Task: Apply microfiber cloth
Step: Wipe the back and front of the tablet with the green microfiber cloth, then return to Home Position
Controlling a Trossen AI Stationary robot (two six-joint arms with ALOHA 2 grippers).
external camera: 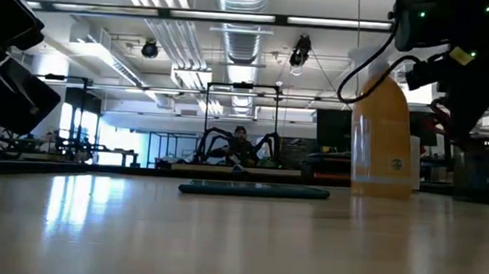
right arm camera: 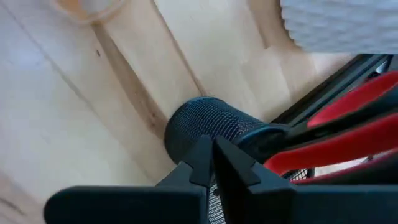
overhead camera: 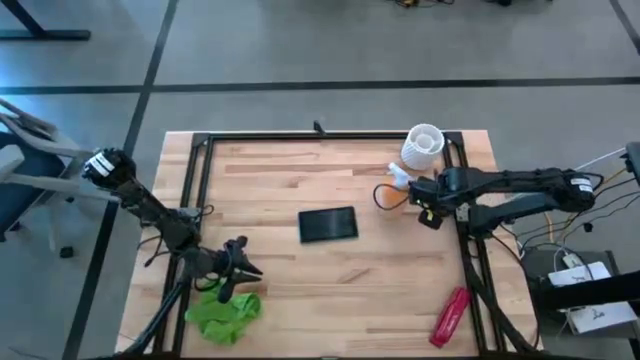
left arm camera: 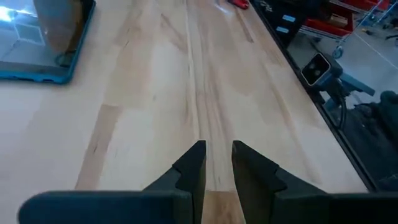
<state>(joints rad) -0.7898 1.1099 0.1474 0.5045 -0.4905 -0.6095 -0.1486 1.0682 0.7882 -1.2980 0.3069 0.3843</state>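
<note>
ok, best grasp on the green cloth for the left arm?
Pinch a raised fold near the middle of the microfiber cloth, coming straight down from above. It lies crumpled in a loose heap at the table's near-left corner, so the ridges give the fingers something to close on. The left gripper, fingers slightly apart, sits just beyond it and holds nothing.

Left gripper [overhead camera: 243, 270]: near-left, low, fingers [left arm camera: 193, 165] slightly parted. Right gripper [overhead camera: 428, 212]: far-right, arm extended leftward, fingers [right arm camera: 202, 158] closed together.
</note>
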